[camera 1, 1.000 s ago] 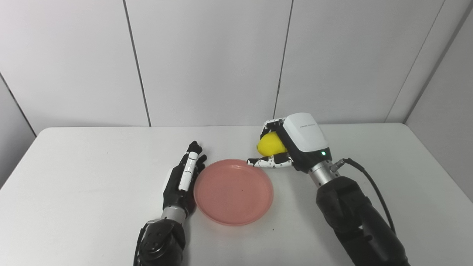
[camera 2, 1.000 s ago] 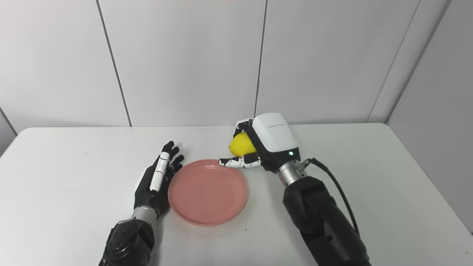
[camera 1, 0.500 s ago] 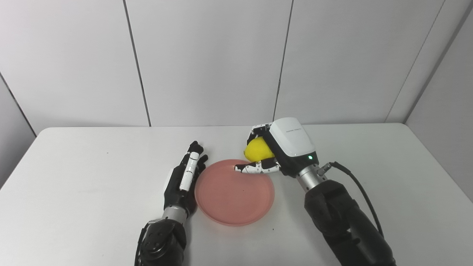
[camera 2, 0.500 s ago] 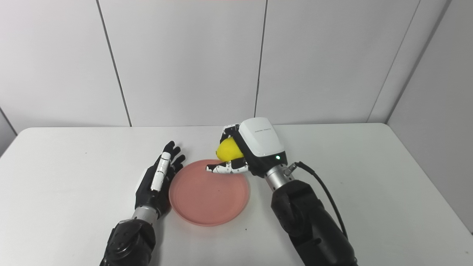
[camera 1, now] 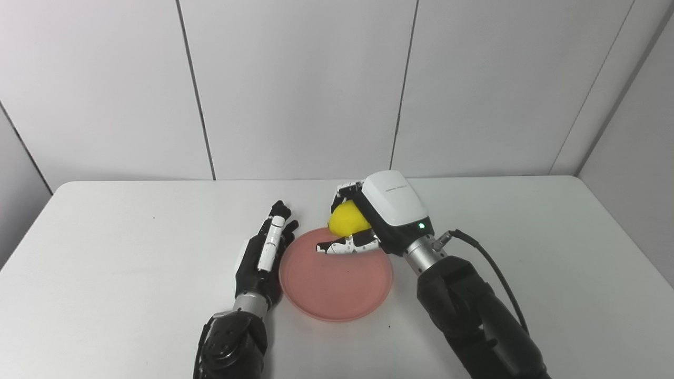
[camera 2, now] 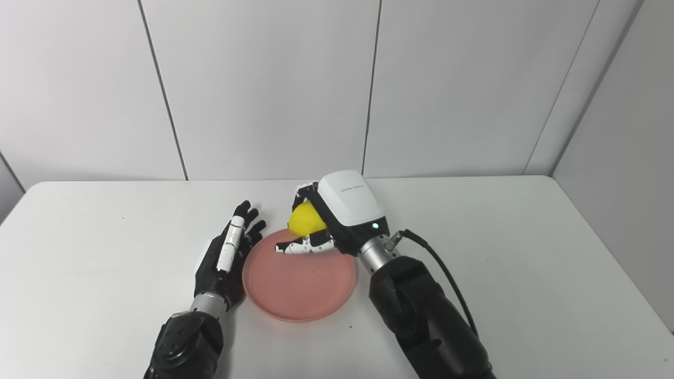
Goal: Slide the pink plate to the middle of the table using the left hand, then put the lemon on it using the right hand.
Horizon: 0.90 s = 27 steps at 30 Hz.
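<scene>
While the right hand hangs over the far rim of the pink plate, its fingers are curled round the lemon and its thumb lies stretched out beneath the fruit. Lemon held clear of the plate, above the far edge; whether the thumb touches the plate surface cannot be told. White back-shell of the right hand faces up, small green light lit near the wrist. Black cable loops from the wrist out to the right of the plate. Right forearm runs down from the plate's near-right side to the bottom edge of both views.

Pink plate sits flat on the white tabletop, nothing resting in it.

Left hand lies just left of the plate, holding nothing, fingers straight and a little spread, pointing away toward the wall. Its inner edge is against or very close to the plate's left rim; contact cannot be confirmed. Left forearm comes up from the bottom edge, near-left of the plate.

Grey panelled wall stands behind the plate, past the tabletop's far edge.
</scene>
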Each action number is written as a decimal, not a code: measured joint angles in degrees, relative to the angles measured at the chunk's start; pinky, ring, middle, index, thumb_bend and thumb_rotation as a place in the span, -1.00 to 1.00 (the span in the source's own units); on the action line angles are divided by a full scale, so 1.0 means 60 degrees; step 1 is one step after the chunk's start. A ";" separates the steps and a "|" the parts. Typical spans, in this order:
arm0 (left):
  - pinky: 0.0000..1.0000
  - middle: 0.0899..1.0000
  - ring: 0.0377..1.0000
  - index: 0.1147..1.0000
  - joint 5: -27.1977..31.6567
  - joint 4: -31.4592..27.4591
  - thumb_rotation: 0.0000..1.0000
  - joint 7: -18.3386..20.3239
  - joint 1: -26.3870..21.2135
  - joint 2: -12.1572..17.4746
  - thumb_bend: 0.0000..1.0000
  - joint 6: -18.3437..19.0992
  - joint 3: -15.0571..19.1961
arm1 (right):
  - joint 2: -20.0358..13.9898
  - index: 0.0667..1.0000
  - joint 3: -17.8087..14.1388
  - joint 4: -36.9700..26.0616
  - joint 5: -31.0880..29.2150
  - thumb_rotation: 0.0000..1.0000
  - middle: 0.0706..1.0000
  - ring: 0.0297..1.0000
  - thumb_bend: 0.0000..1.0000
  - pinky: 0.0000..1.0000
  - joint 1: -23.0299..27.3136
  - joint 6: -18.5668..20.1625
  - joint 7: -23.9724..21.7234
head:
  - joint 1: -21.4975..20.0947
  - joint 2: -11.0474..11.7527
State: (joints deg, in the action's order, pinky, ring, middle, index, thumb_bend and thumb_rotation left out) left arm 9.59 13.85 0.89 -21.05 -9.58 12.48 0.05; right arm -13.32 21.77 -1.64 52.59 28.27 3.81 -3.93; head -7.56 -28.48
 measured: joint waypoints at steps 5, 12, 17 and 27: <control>1.00 0.93 0.88 0.89 -0.0029 0.0109 0.53 -0.0001 -0.0076 0.0000 0.45 -0.0010 -0.0001 | 0.0114 -0.19 0.0177 0.0391 0.0004 -0.20 -0.44 -0.56 0.06 -0.65 0.0039 -0.0005 -0.0056 | 0.0029 -0.0015; 1.00 0.93 0.87 0.87 -0.0030 0.0134 0.54 -0.0001 -0.0098 0.0000 0.47 -0.0017 -0.0001 | 0.0140 -0.18 0.0335 0.1156 0.0011 -0.15 -0.36 -0.45 0.07 -0.55 0.0131 -0.0040 0.0044 | -0.0029 -0.0015; 1.00 0.93 0.87 0.87 -0.0028 0.0135 0.52 0.0000 -0.0099 0.0000 0.49 -0.0017 -0.0004 | 0.0191 -0.24 0.0466 0.1564 0.0034 -0.11 -0.44 -0.52 0.07 -0.60 0.0154 -0.0045 0.0150 | -0.0044 -0.0044; 1.00 0.93 0.88 0.88 -0.0024 0.0183 0.53 -0.0001 -0.0132 -0.0012 0.45 -0.0021 0.0020 | 0.0350 -0.28 0.0505 0.2082 -0.0113 -0.14 -0.46 -0.54 0.03 -0.62 0.0177 -0.0044 0.0298 | -0.0146 -0.0059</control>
State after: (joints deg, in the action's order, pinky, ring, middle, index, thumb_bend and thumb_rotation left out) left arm 9.45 14.95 0.88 -21.84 -9.65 12.36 0.17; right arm -11.22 24.79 10.85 51.91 29.34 3.54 -2.14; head -8.44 -28.83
